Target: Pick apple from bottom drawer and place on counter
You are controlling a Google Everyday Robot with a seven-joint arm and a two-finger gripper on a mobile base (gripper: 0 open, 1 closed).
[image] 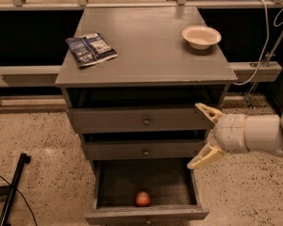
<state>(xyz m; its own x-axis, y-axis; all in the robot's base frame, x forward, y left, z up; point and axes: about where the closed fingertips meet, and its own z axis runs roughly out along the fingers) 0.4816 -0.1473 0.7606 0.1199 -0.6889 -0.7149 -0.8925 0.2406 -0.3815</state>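
The apple [142,198], small and red-orange, lies near the front wall of the open bottom drawer [146,214], at its middle. My gripper [200,135] comes in from the right on a white arm, open, its two cream fingers [207,112] spread one above the other. It hangs beside the cabinet's right front corner at the height of the middle drawer, above and to the right of the apple, holding nothing. The grey counter [146,46] tops the cabinet.
On the counter lie a dark blue snack bag [90,49] at the left and a cream bowl [201,36] at the back right. Two shallower drawers with brass knobs [146,121] stand slightly pulled out. A white cable [265,41] hangs at right; a black stand [12,189] at lower left.
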